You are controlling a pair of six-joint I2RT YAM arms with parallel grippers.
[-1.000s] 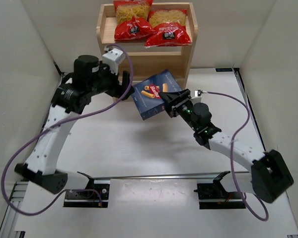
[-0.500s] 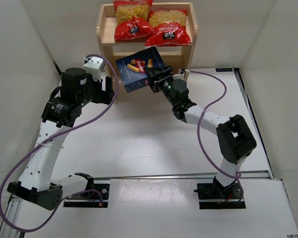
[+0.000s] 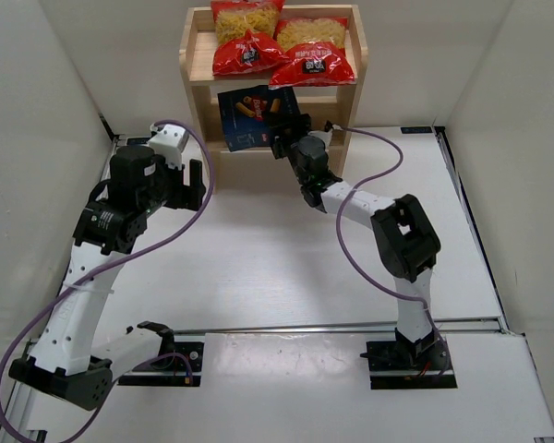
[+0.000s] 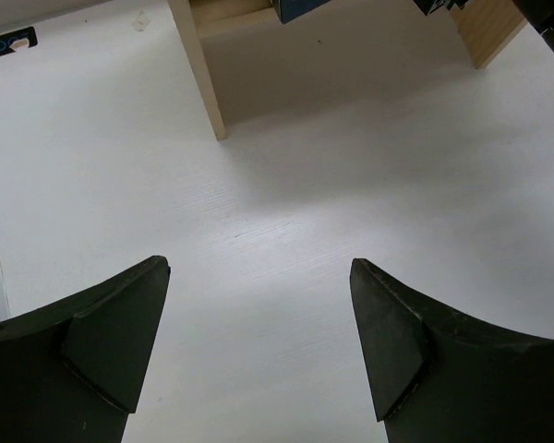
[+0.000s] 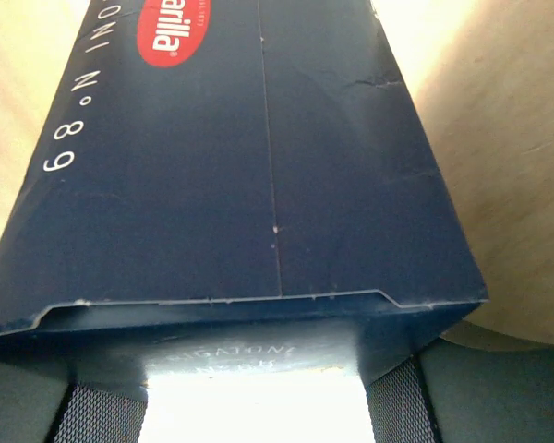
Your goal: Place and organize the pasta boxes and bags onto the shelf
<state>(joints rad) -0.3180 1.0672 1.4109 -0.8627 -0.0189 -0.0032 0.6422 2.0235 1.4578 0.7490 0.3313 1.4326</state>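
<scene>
Our right gripper (image 3: 283, 143) pinches the blue pasta box (image 3: 251, 115) at the front of the shelf (image 3: 355, 65), under the top level. Our left gripper (image 4: 258, 272) has its fingers spread wide above the white table (image 4: 286, 203).

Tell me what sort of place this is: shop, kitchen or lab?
Likely a lab robot test cell, not a shop: plain white panels wall in a white table, the arm bases sit bolted on rails, and one small wooden shelf holds two staged pasta bags.
</scene>
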